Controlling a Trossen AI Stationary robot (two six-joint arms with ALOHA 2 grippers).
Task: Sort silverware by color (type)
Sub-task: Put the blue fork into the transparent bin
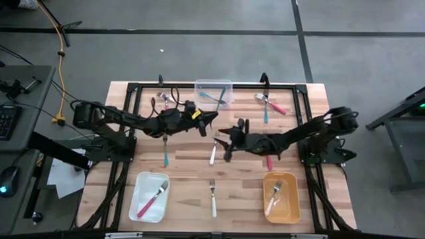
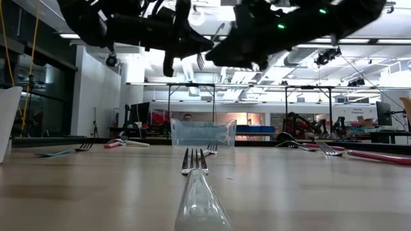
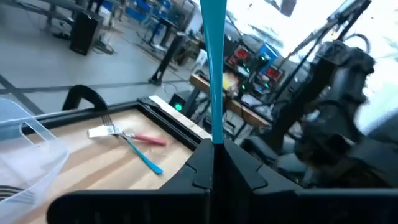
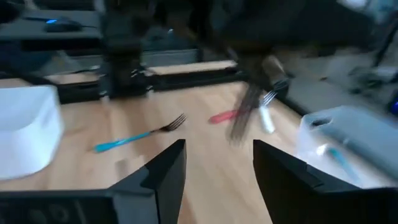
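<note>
Lying at lower left of the high view, white rectangular tray with a pink-handled fork inside. Left of centre, loose teal-handled fork on the wooden table. Just above it, left gripper clamped shut on a teal-handled fork held upright. At top centre, clear plastic bin holding a teal fork. At centre, white-handled forks and. Right of centre, right gripper hanging above the table, fingers partly open, empty. Upper right, crossed pink and teal forks. Lower right, orange tray with a cream-handled fork.
</note>
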